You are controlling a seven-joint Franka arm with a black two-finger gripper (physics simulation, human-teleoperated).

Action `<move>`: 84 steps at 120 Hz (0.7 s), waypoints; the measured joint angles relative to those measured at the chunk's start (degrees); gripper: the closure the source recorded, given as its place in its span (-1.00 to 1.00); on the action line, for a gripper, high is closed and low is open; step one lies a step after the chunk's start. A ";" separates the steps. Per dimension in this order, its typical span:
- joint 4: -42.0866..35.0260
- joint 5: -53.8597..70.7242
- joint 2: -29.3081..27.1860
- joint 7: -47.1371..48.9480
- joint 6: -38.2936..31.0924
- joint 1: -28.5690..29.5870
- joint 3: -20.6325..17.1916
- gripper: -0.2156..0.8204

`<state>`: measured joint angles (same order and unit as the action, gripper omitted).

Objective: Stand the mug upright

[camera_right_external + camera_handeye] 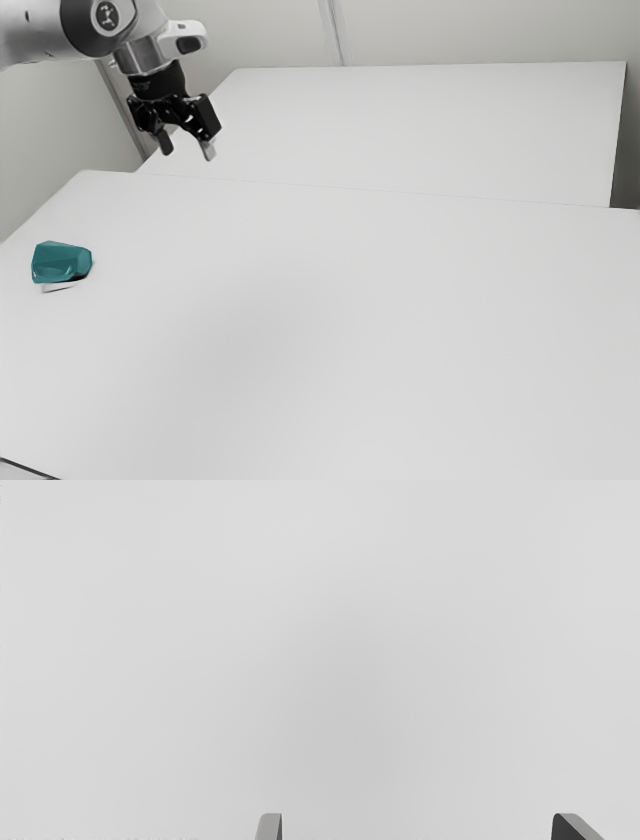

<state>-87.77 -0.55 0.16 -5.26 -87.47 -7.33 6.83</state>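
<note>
My gripper (pixel 188 150) hangs high above the white surface at the exterior view's upper left, its two fingers apart. In the wrist view the gripper (pixel 417 825) is open, with bare white surface beyond its fingertips and nothing between them. A teal faceted mug (pixel 61 262) lies on its side near the table's edge at the exterior view's left. The mug is well apart from the gripper, lower and further to the exterior view's left. Its handle cannot be made out clearly.
The white table (pixel 340 320) spreads across most of the exterior view. Behind it stands a second white surface (pixel 420 130), with pale walls (pixel 480 30) beyond. A thin dark line (pixel 28 468) runs at the exterior view's lower left corner.
</note>
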 joint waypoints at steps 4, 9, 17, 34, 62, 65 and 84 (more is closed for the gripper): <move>-0.02 0.01 -0.02 -0.01 -0.02 0.14 0.01 -0.55; 0.04 -0.01 -0.03 -0.01 -0.05 0.33 0.02 -0.55; 0.14 0.01 -0.02 -0.04 -0.08 0.63 0.03 -0.55; 0.12 0.19 -0.26 -0.07 -0.04 1.20 0.08 -0.55; 0.45 0.07 0.91 -0.18 0.41 -0.50 3.10 -0.55; 0.52 0.08 1.21 -0.22 0.48 -1.03 3.90 -0.55; 0.73 0.16 1.67 -0.43 0.78 2.30 5.13 -0.55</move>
<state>-87.04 -0.39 1.83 -5.69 -86.68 -5.03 11.96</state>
